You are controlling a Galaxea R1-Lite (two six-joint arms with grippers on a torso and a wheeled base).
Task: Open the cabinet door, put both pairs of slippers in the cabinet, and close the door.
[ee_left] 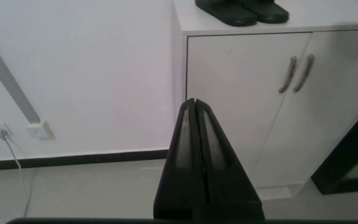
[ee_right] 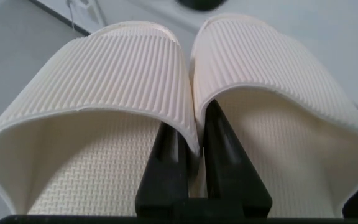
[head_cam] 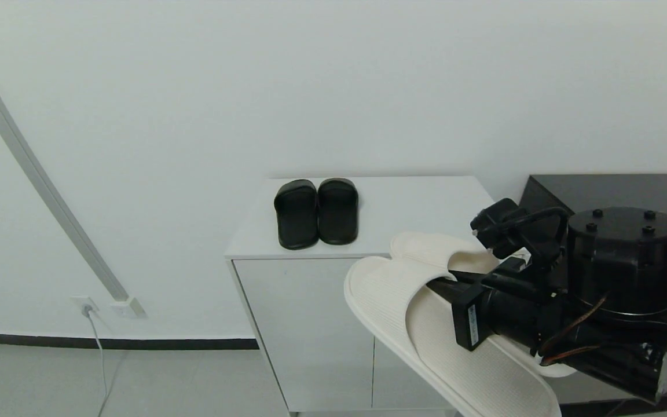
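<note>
Before the shut cabinet (head_cam: 304, 324), the right gripper (ee_right: 194, 134) pinched the white slippers (ee_right: 110, 68) by their straps; the left gripper (ee_left: 196, 106) was closed, empty. That thin pinch might drop one.

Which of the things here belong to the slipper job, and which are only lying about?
For the job: white slippers, held by the right gripper; the cabinet, doors shut; black slippers on top of it.
Just lying about: wall socket; its cable; black table.
</note>
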